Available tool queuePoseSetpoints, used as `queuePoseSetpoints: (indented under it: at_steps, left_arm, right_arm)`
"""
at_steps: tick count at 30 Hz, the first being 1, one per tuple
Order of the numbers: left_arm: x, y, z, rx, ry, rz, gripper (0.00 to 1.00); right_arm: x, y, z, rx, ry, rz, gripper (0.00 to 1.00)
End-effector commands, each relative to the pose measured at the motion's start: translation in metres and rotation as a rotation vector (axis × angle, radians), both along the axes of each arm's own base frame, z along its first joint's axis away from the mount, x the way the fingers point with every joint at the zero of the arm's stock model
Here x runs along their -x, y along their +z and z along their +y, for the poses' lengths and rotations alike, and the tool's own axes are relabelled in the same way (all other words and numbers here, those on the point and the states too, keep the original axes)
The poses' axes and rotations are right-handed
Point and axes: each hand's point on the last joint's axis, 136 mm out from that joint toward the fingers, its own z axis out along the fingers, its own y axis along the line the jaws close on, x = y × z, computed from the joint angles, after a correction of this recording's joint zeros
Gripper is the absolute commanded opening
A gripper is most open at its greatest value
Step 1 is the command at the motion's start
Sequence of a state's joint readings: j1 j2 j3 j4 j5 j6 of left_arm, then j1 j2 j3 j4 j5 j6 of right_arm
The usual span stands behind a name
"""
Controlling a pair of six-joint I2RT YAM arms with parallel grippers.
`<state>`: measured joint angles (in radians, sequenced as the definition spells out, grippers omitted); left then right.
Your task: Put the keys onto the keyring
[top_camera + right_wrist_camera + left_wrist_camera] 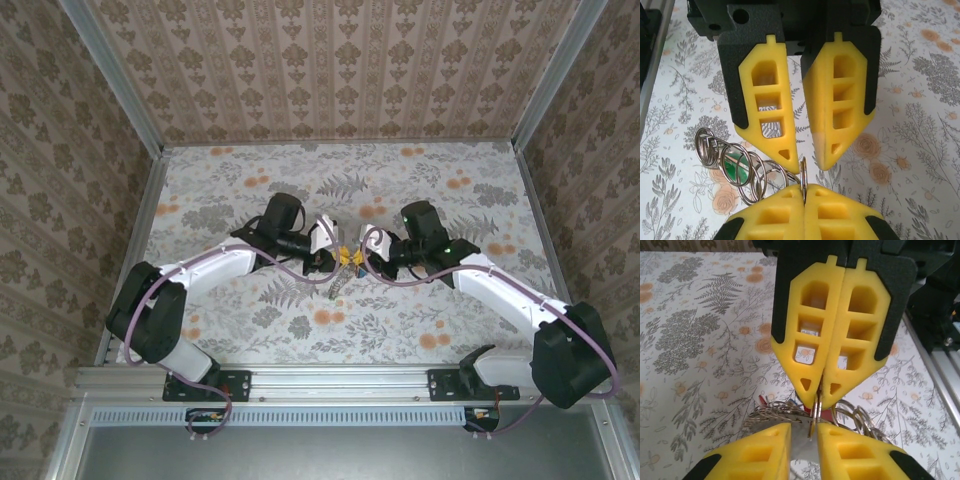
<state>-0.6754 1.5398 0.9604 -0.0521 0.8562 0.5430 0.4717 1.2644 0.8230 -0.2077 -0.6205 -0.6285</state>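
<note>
Two tips crowd the keyring (pixel 777 414) — left gripper (pixel 806 159), right gripper (pixel 804 189) — floral table (pixel 920 125).

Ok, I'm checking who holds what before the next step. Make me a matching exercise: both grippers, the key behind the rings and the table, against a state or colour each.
1. left gripper
2. right gripper
3. key behind the keyring
4. table

A. green head
B. jaws apart
C. flower pattern
D. shut on the keyring

Pairs: 1-B, 2-D, 3-A, 4-C.
</note>
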Motion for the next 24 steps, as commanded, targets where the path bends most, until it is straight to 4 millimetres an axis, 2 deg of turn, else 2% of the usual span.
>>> queuePoseSetpoints:
  at_steps: [1, 6, 10, 12, 14, 15, 19, 22, 24]
  left_arm:
    - [0.002, -0.001, 0.001, -0.077, -0.018, -0.052, 0.23]
    - [0.003, 0.002, -0.005, -0.058, -0.027, -0.063, 0.25]
    - [0.003, -0.002, -0.008, -0.066, -0.033, -0.052, 0.23]
    - [0.004, -0.002, -0.009, -0.063, -0.041, -0.047, 0.17]
    - [0.006, 0.000, -0.009, -0.057, -0.048, -0.045, 0.03]
    - [0.006, 0.001, -0.010, -0.053, -0.049, -0.043, 0.00]
    - [0.006, 0.005, -0.010, -0.013, -0.041, -0.039, 0.00]
    - [0.008, 0.017, -0.010, 0.059, -0.042, -0.033, 0.00]
    - [0.009, 0.025, -0.009, 0.104, -0.047, -0.035, 0.00]
  right_arm:
    - [-0.002, 0.025, 0.003, 0.023, 0.020, -0.081, 0.00]
    - [0.004, 0.028, 0.007, 0.052, 0.047, -0.084, 0.00]
    - [0.009, 0.039, 0.013, 0.005, 0.070, -0.101, 0.00]
    - [0.011, 0.042, 0.015, -0.016, 0.080, -0.107, 0.00]
    - [0.011, 0.044, 0.015, -0.023, 0.082, -0.105, 0.00]
    - [0.011, 0.044, 0.016, -0.023, 0.084, -0.103, 0.00]
    - [0.012, 0.039, 0.014, -0.035, 0.074, -0.111, 0.00]
    - [0.010, 0.030, 0.009, -0.047, 0.044, -0.097, 0.09]
    - [0.007, 0.025, 0.005, -0.063, 0.029, -0.086, 0.12]
